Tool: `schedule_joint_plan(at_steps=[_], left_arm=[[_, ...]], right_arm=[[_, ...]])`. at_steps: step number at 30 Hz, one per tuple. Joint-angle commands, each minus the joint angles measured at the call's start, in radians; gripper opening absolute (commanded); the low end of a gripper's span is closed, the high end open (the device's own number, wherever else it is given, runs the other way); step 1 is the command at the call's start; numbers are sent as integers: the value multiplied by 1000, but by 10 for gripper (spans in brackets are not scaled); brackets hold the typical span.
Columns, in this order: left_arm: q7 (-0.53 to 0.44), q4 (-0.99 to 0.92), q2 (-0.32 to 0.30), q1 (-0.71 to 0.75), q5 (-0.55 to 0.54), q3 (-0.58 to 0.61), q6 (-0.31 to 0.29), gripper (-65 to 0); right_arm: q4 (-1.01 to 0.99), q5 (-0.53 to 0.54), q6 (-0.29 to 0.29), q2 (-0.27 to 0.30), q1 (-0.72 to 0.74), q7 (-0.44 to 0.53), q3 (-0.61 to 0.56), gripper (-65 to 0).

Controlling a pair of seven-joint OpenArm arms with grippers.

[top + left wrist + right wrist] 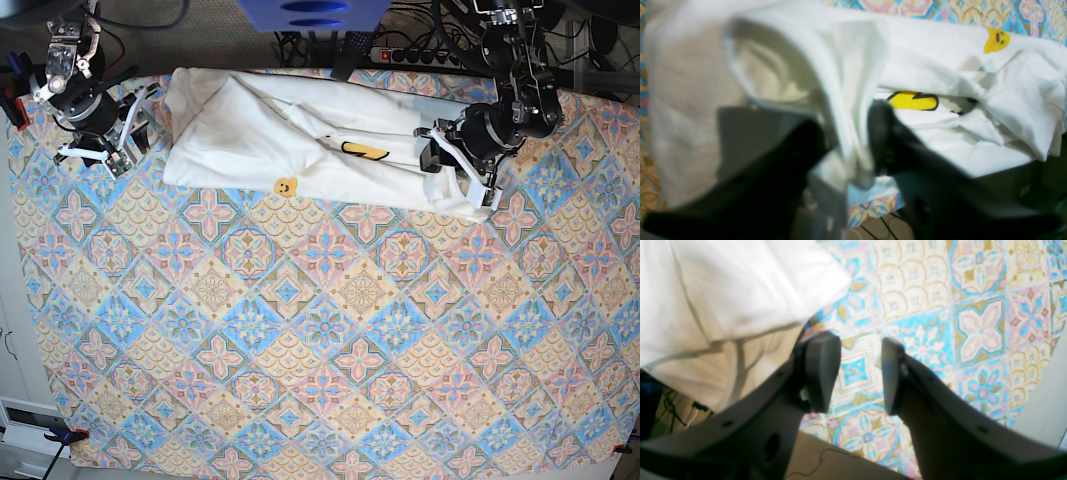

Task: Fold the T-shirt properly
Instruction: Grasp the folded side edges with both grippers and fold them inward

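The white T-shirt (pixel 300 140) lies bunched in a long strip across the far side of the table, with a yellow print (pixel 913 101) peeking out of a fold and a small yellow face (pixel 286 186) on its near edge. My left gripper (pixel 848 133) is at the shirt's right end (pixel 440 150). Its jaws stand apart and a hanging fold of white cloth (pixel 846 83) runs between them. My right gripper (pixel 860 370) hovers open and empty over the tablecloth, just beside the shirt's left end (pixel 723 290); in the base view it (pixel 118 150) sits at the far left.
A patterned blue, pink and yellow tablecloth (pixel 320 330) covers the table. Cables and a power strip (pixel 400 50) lie behind the far edge. The table edge with floor and wires below (pixel 826 460) is close under the right gripper.
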Motion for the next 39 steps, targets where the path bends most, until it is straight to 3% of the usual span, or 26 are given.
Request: schedule_joint_plan(at_steps=[1,4,10,16,21,27,31,39], left_arm=[[-17,45,-5,-1,-23,-3,-8,-349],[-17,100,-35,10,-89,-7,-10,-235],[-9,122,-154,50,-289,-141,-10,-226],[-17,82,-251,108,-283,-153,-8,-226],[-22,-18,-259,102,-217,-153,-7,-226],[-132,-46,-259,102,-88,-150,-7,-226],[-131,-49,-259,65,-10,-149,-7,-226],[-134,-49,-271,62,0,-149,-8,-226]], right_arm=[[19,9,-5,12,1,15,10,-414],[19,9,-5,12,1,15,10,-414],[19,9,-5,12,1,15,10,-414],[17,9,-5,12,1,15,10,-414],[17,9,-5,12,-7,7,1,-411],[14,16,-5,3,1,-129,-50,-412],[9,142,-5,-23,44,-155,-15,-413],[-75,415,-5,-27,163,-395,97,-413]])
